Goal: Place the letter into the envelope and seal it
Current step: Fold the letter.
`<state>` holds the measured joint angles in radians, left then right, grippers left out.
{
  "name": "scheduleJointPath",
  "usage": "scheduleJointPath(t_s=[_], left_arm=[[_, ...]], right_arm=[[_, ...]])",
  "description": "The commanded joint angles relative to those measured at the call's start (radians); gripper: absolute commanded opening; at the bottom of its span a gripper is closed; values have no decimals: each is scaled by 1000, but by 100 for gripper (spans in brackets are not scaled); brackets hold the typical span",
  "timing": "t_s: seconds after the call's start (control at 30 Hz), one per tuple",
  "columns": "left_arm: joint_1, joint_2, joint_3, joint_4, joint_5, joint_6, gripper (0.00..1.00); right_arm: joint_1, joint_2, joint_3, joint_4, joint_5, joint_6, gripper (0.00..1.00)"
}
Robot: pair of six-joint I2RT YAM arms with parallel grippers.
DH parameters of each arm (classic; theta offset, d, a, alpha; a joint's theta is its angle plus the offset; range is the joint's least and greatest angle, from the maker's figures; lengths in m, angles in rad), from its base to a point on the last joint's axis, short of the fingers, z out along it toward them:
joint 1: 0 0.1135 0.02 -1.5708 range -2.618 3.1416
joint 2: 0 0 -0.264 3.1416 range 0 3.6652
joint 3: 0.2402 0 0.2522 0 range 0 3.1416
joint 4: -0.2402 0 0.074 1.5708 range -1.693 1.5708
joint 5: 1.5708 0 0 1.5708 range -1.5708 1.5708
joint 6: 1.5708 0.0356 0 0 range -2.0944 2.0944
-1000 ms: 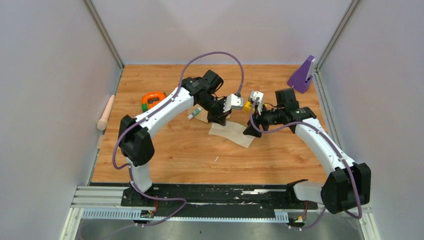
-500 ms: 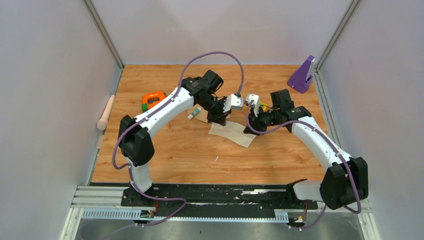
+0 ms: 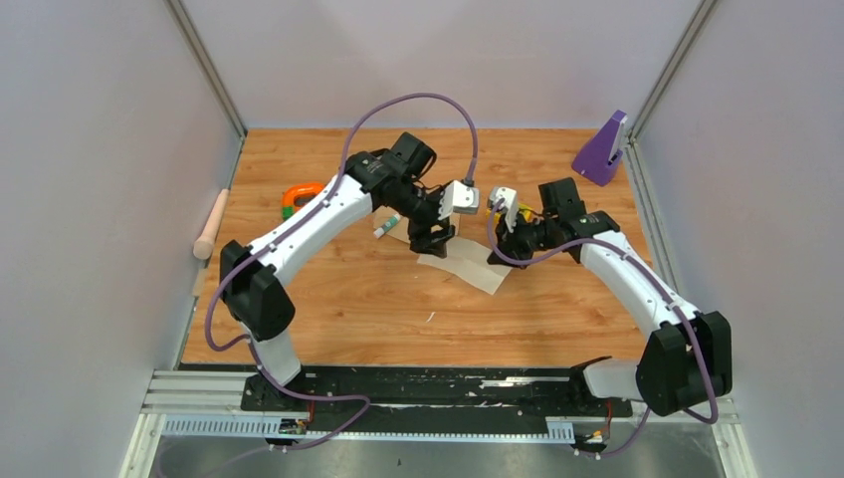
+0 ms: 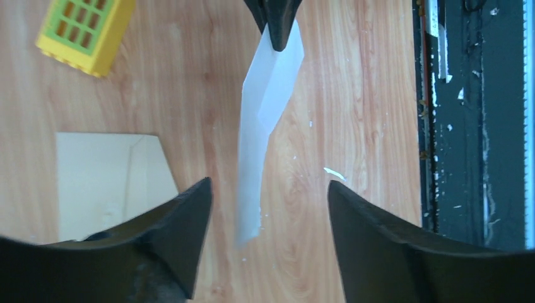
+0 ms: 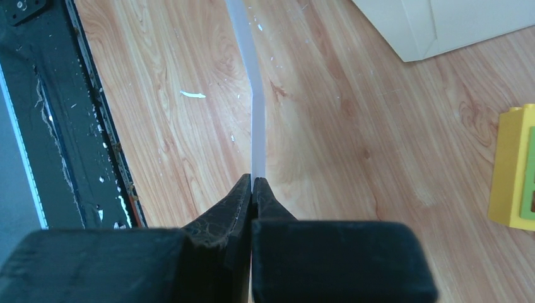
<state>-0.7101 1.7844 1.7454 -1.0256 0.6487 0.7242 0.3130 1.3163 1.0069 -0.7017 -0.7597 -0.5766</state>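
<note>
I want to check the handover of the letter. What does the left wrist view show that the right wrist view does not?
Only the left wrist view: the left claw, open and holding nothing, with the free end of the letter between its fingers. Only the right wrist view: the fingers of the right claw along their length, pressed shut on the letter's edge. Both: the letter, the right claw's tip pinching it, the envelope, the block and the rail.
</note>
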Motion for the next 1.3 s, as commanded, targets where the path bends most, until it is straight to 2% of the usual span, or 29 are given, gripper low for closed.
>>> scheduleJointPath(t_s=[0.0,0.07,0.13,0.23,0.3,0.43,0.6,0.77,1.1,1.27], left_arm=[[36,-113,4,34,35,-16,81],[80,-142,6,51,57,-31,91],[143,-171,-4,101,77,-70,95],[258,-206,-43,214,83,-177,98],[302,-221,-87,359,34,-263,100],[326,-197,-141,453,-53,-311,99],[307,-123,-107,427,25,-337,94],[232,-81,-90,361,26,-276,88],[130,-98,-103,236,210,-168,85],[107,-104,-110,228,214,-158,85]], right_arm=[[-34,-55,36,35,-18,26,0],[-51,-72,32,47,-29,38,0],[-70,-86,32,49,-49,40,0],[-81,-115,27,43,-97,34,0],[-83,-138,26,30,-132,17,0],[-83,-158,42,-14,-189,-3,0],[-84,-160,53,-31,-222,-7,0],[-87,-163,62,-32,-232,7,0],[-116,-161,47,57,-208,95,0],[-120,-159,45,85,-227,136,0]])
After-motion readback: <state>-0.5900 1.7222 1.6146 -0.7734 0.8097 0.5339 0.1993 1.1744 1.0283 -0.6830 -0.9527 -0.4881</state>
